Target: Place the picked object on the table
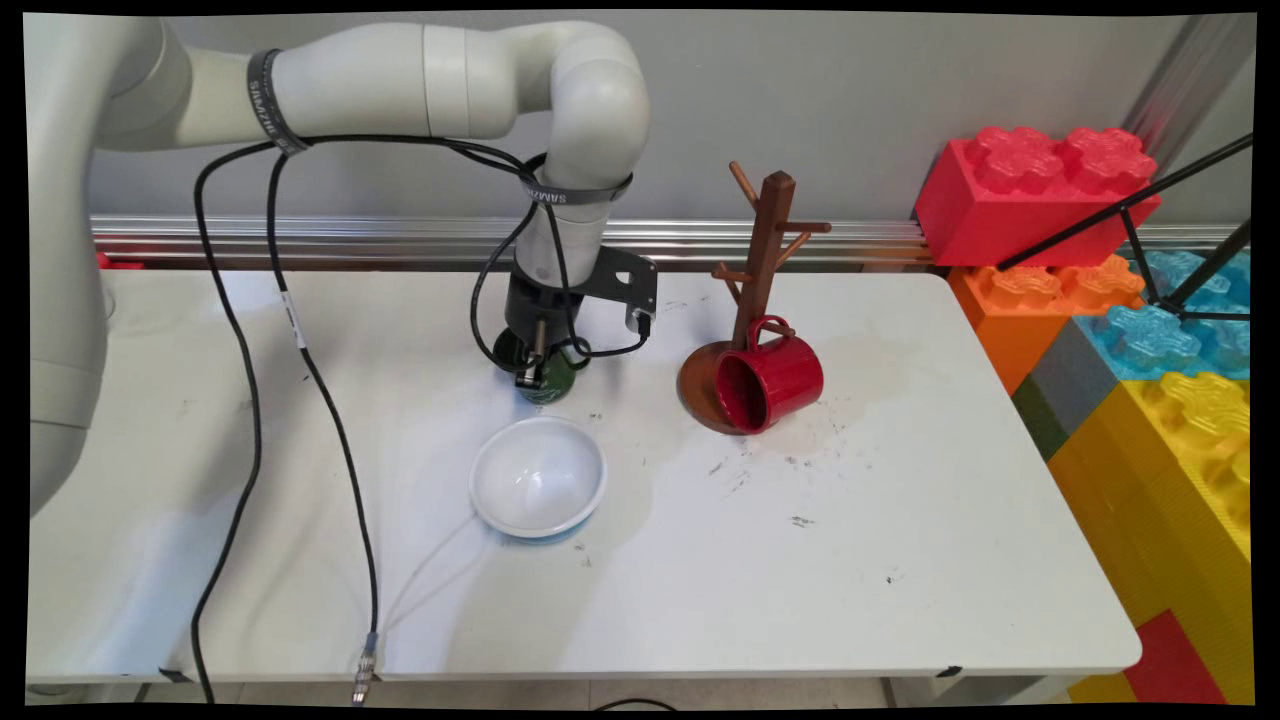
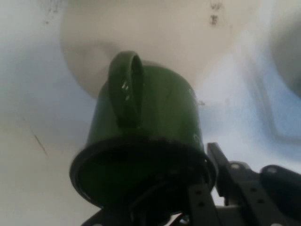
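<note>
While gripper meets 1 green mug, 1 red mug, 1 white bowl.

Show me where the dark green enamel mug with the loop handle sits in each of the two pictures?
Main view: the dark green enamel mug is at the table's middle, mostly hidden under the black gripper, just behind the white bowl.
Hand view: it fills the picture's centre, standing upright, handle toward the picture's top, mouth toward the camera.
Shared landmark: the white table with its dark scuff marks.
</note>
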Tool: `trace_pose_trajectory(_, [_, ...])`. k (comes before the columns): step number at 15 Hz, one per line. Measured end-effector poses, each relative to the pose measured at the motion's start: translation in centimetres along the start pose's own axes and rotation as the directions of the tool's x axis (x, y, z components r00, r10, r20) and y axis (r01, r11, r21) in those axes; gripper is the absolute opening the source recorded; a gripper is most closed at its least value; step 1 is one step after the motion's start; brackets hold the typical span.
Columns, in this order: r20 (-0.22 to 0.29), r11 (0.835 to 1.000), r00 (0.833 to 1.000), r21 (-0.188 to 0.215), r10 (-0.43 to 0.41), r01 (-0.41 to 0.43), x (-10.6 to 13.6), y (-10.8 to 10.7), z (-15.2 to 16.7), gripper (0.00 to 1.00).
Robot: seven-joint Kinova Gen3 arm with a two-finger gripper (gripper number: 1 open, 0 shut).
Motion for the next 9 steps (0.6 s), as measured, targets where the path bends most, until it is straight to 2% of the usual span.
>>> trace_pose_trajectory(1, [-0.001, 1.0, 1.0, 0.0, 0.006, -0.006, 0.11, 0.02, 0.07, 1.0])
trace_pose_trajectory(9, [-0.02, 1.0, 1.0, 0.015, 0.014, -0.014, 0.5, -0.34, 0.18, 1.0])
